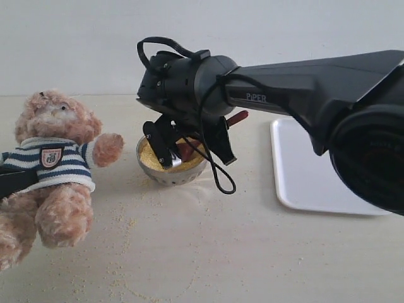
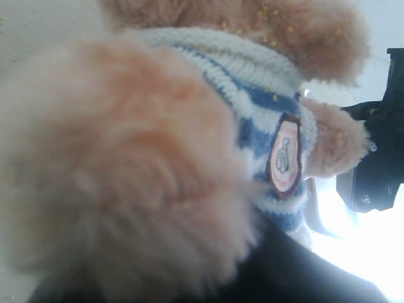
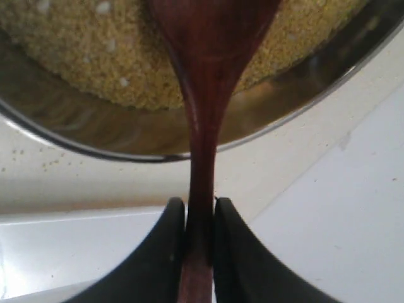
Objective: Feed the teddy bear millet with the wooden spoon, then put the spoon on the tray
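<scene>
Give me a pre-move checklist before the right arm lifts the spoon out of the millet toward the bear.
1. Grip on the wooden spoon: ok, right gripper shut on its handle.
2. Spoon in the millet: ok, its bowl sits in the grains in the metal bowl.
3. Spoon loaded: cannot tell, its bowl runs out of the wrist view.
4. Teddy bear position: ok, beside the metal bowl, one paw toward it.
5. Bear held steady: ok, left gripper shut on it.
6. Tray: ok, the part not hidden by the arm is bare.
</scene>
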Controlling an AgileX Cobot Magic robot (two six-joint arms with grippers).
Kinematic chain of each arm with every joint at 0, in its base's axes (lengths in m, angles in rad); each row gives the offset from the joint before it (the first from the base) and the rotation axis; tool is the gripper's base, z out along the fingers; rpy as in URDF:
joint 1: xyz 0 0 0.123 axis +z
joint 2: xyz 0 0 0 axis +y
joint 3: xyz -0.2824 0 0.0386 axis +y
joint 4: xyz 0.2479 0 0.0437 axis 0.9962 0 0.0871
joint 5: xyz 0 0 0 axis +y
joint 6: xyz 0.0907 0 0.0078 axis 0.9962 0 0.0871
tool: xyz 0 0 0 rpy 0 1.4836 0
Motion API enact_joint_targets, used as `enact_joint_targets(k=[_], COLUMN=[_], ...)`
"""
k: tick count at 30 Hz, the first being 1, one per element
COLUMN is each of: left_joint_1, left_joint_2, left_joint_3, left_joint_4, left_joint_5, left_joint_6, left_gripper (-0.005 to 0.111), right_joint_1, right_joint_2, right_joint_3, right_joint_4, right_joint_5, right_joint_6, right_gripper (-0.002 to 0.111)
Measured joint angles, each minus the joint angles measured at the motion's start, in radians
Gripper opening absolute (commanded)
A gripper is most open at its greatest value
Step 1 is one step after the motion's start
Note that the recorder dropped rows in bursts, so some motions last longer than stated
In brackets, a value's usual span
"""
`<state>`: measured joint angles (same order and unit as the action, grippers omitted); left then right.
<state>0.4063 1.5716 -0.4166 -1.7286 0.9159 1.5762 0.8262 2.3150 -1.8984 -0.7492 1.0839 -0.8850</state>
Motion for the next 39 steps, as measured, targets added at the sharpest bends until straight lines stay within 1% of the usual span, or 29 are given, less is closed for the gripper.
enact_joint_targets(k=[7, 15, 22, 30, 33, 36, 39], left_joint_1=[0.0, 0.0, 0.0, 0.0, 0.0, 0.0, 0.0], left_joint_2=[0.0, 0.0, 0.0, 0.0, 0.0, 0.0, 0.0], left_joint_3=[0.0, 0.0, 0.0, 0.0, 0.0, 0.009, 0.043], left_joint_4=[0.0, 0.0, 0.0, 0.0, 0.0, 0.0, 0.002], left_joint_5=[0.0, 0.0, 0.0, -0.002, -0.002, -0.002, -0.002], left_joint_6=[0.0, 0.0, 0.0, 0.006, 0.006, 0.006, 0.006], left_gripper=[0.005, 0.005, 0.005, 0.005, 0.005, 0.005, 0.005], right_joint_1=[0.021, 0.021, 0.021, 0.021, 0.021, -0.012, -0.098], right_joint_2=[0.0, -0.01, -0.064, -0.068, -0.068, -0.068, -0.079], right_joint_3=[0.0, 0.0, 0.002, 0.002, 0.002, 0.002, 0.002], right_joint_4=[0.0, -0.039, -0.04, 0.06, 0.066, 0.096, 0.212], right_joint_5=[-0.003, -0.007, -0.007, 0.02, 0.076, 0.115, 0.129], right_joint_6=[0.02, 0.129, 0.139, 0.165, 0.201, 0.209, 0.209], right_gripper=[0.0, 0.0, 0.0, 0.0, 0.0, 0.0, 0.0])
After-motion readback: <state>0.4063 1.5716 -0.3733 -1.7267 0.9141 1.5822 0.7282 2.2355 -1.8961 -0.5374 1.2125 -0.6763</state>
